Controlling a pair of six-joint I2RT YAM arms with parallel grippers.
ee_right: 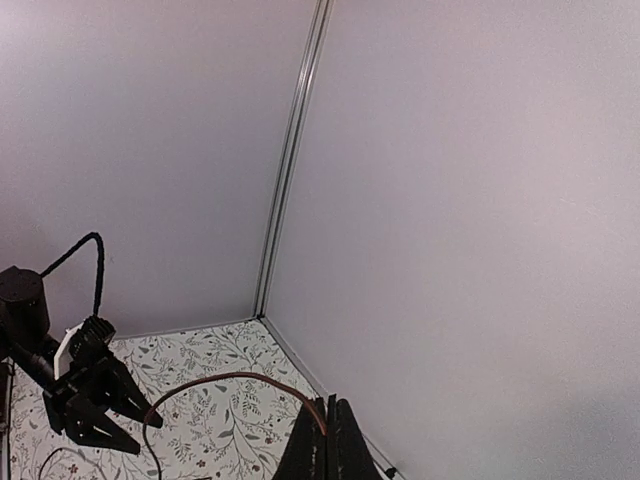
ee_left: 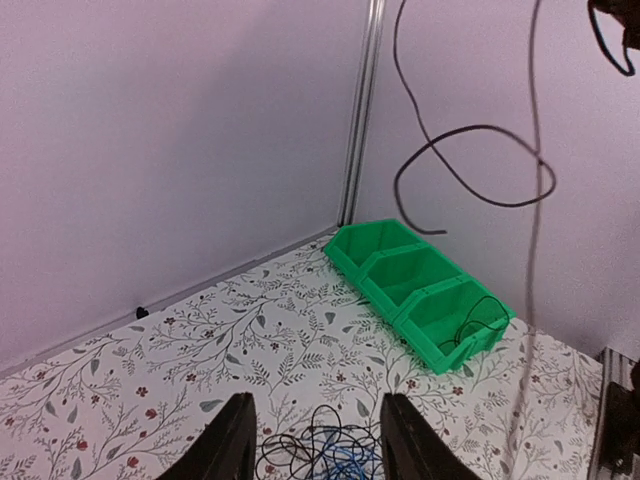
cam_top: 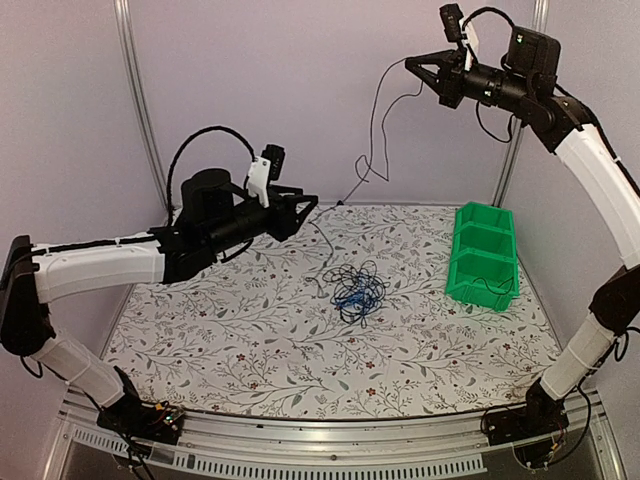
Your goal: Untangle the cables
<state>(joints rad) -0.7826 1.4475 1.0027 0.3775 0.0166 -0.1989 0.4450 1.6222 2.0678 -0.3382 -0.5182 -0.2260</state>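
1. The job looks partly done. A loose tangle (cam_top: 358, 288) of thin black wires and one bright blue wire lies heaped on the floral-patterned tabletop (cam_top: 230, 340), about mid-table and to the left of the bin.
2. One thin black cable (cam_top: 372, 140) hangs clear of the heap. It seems to run from a loose lower end beside the heap, then climbs in a curl or two to the right gripper (cam_top: 412, 64), which is held high near the back corner.
3. That right claw is pressed together, pinching the cable's upper end.
4. The left gripper (ee_left: 318, 445) hovers above the table, just behind and to the left of the heap, with its jaws spread and nothing between them.
5. A green plastic bin (cam_top: 480, 298) with three compartments stands at the right of the table, apart from the heap. Its nearest compartment holds a small loop of black wire (ee_left: 470, 322) — probably a cable already freed, though the view is too coarse to be sure. The other two compartments look empty.
6. What is left, I'd judge, is to put the lifted strand aside, then separate the blue wire and the remaining black ones — most of the work.
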